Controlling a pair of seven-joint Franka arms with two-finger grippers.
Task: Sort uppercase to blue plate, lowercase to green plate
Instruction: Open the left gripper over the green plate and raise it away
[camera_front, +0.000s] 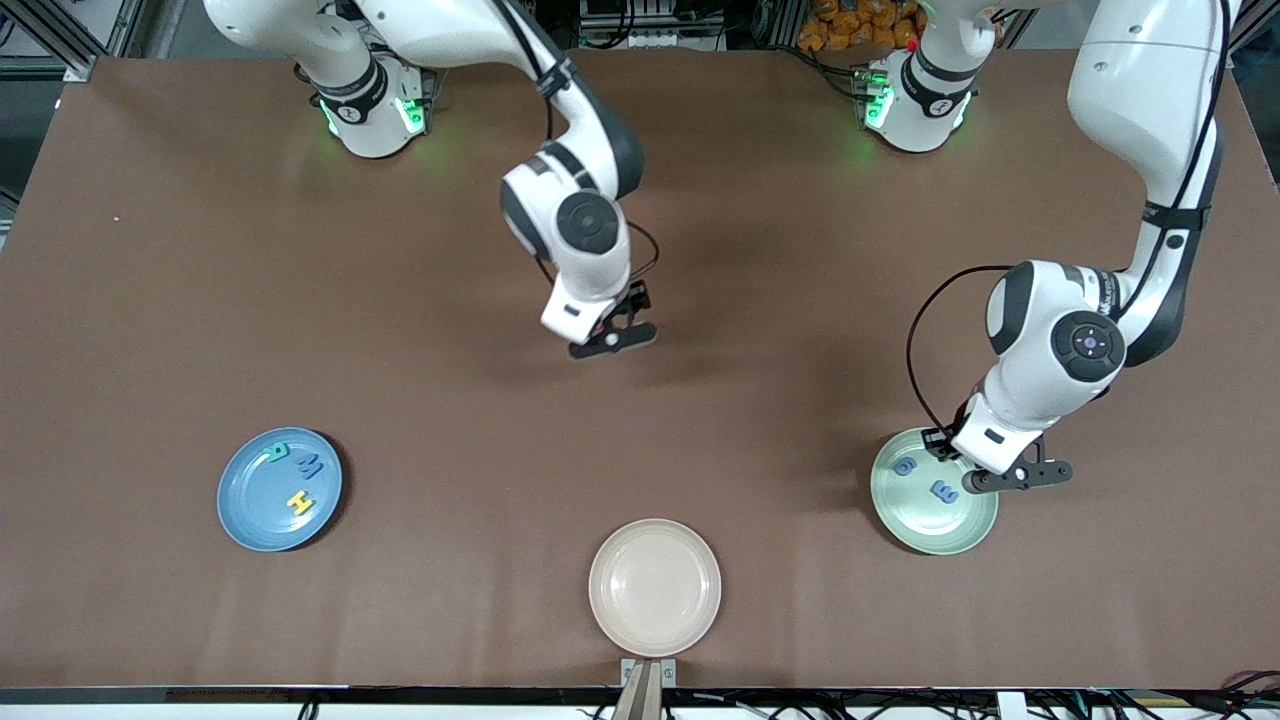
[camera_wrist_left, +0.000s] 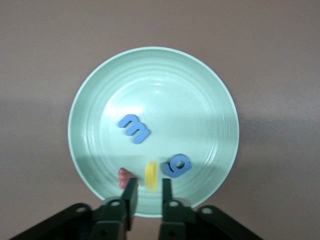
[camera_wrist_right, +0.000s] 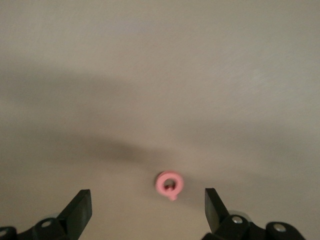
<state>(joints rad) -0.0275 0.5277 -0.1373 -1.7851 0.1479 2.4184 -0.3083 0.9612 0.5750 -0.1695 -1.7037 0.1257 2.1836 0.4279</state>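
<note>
The blue plate (camera_front: 236, 502) carries a teal R (camera_front: 279, 452), blue M (camera_front: 309, 465) and yellow H (camera_front: 299, 500). The green plate (camera_wrist_left: 95, 105) carries blue m (camera_wrist_left: 134, 128), blue g (camera_wrist_left: 176, 166) and red w (camera_wrist_left: 123, 177) — a yellow letter is still falling towards it. A pink-red Q (camera_wrist_right: 169, 184) lies alone on the desk.

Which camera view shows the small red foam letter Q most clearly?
The right wrist view: the small red foam letter Q lies on the bare brown table below the open right gripper. In the front view that arm hides it, and the left wrist view does not include it.
</note>
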